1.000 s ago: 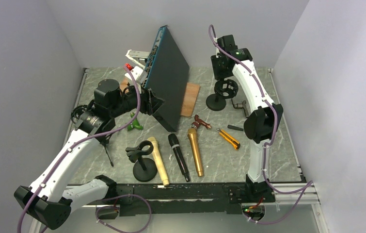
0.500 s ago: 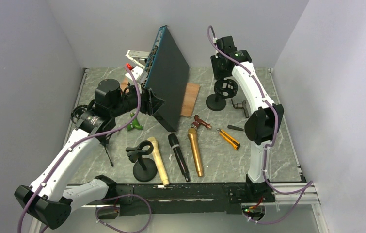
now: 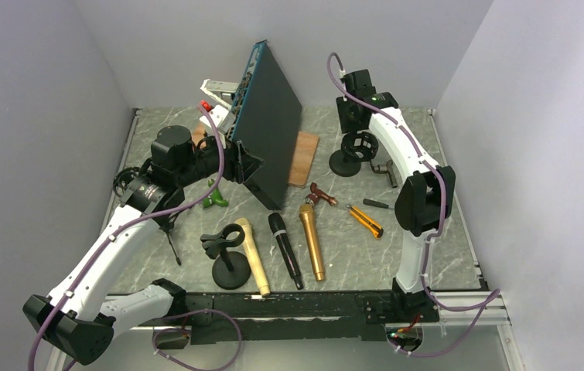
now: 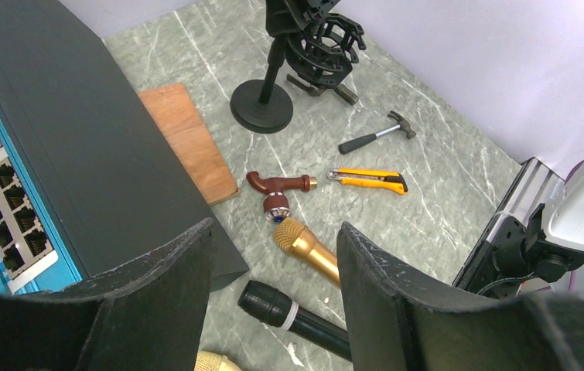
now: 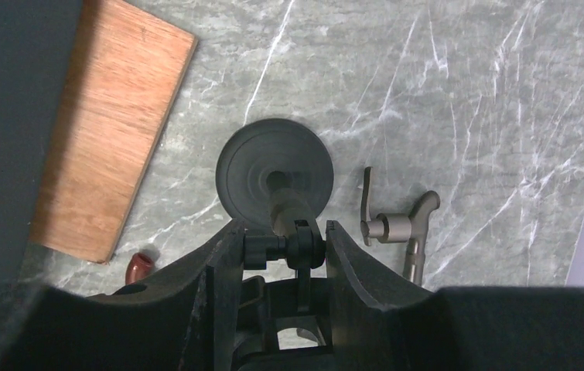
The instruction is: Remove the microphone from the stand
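A black stand (image 3: 344,162) with a round shock mount (image 3: 360,142) rises at the back right, and I see no microphone in the mount. My right gripper (image 3: 355,124) hangs over it, shut on the stand's swivel joint (image 5: 298,246), with the knob against one finger. Three microphones lie on the table: a cream one (image 3: 251,255), a black one (image 3: 285,249) and a gold one (image 3: 312,241). The cream one lies beside a second stand (image 3: 230,272) with a clip. My left gripper (image 3: 248,166) is open and holds nothing, next to the black box; in the left wrist view its jaws (image 4: 274,228) frame the gold microphone (image 4: 304,246).
A tall black network switch (image 3: 269,131) leans at the back centre, with a wooden board (image 3: 304,158) beside it. A brown tap handle (image 3: 321,193), a yellow utility knife (image 3: 366,220), a small hammer (image 4: 370,139) and a metal lever (image 3: 385,168) lie around the stand.
My right gripper has shifted slightly down over the stand, and its jaws have narrowed onto the swivel joint. The left arm has not moved.
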